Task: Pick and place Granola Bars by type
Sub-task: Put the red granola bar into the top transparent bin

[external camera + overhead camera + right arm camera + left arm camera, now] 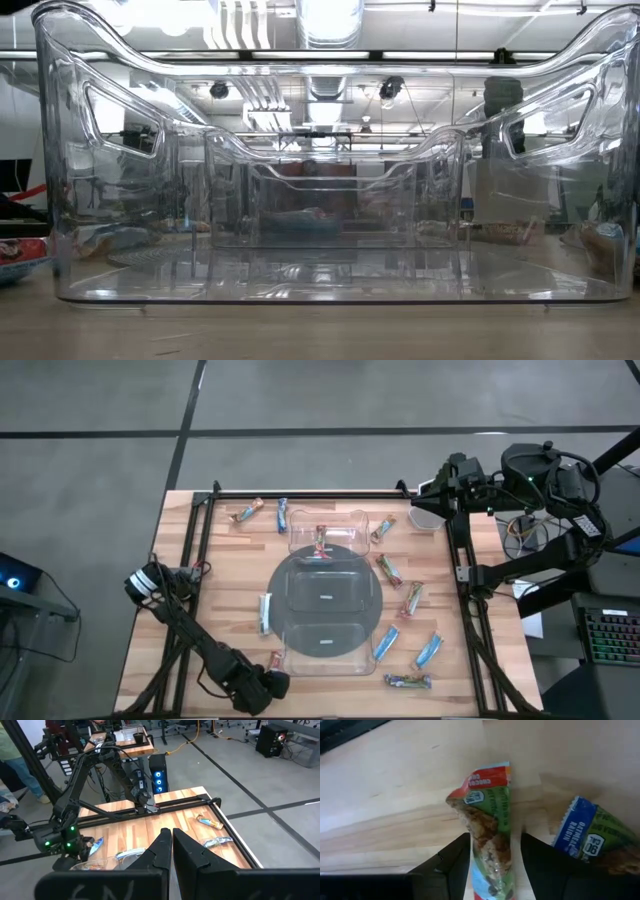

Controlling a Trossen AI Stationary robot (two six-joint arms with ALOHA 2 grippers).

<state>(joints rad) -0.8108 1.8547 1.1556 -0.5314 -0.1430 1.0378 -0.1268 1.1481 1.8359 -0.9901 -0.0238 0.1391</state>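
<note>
Several granola bars lie flat on the wooden table around a clear compartment tray [352, 520], which fills the low view [320, 290]. One bar [320, 543] lies in the tray's far compartment. My left gripper [268, 678] is at the near left, open and pointing down. Its fingers stand on either side of a red-and-green bar [490, 825], which also shows just beyond the gripper in the high view [275, 660]. A blue-and-green bar [590, 837] lies close beside it. My right gripper [171, 840] is shut and empty, held high at the far right [432, 502].
Blue bars lie left of the tray [265, 612] and to its near right [387, 642] [428, 650]. Others lie along the right side [388, 568] [412, 598], the near edge [408, 681] and the far left [248, 512]. Black rails [300, 493] frame the table.
</note>
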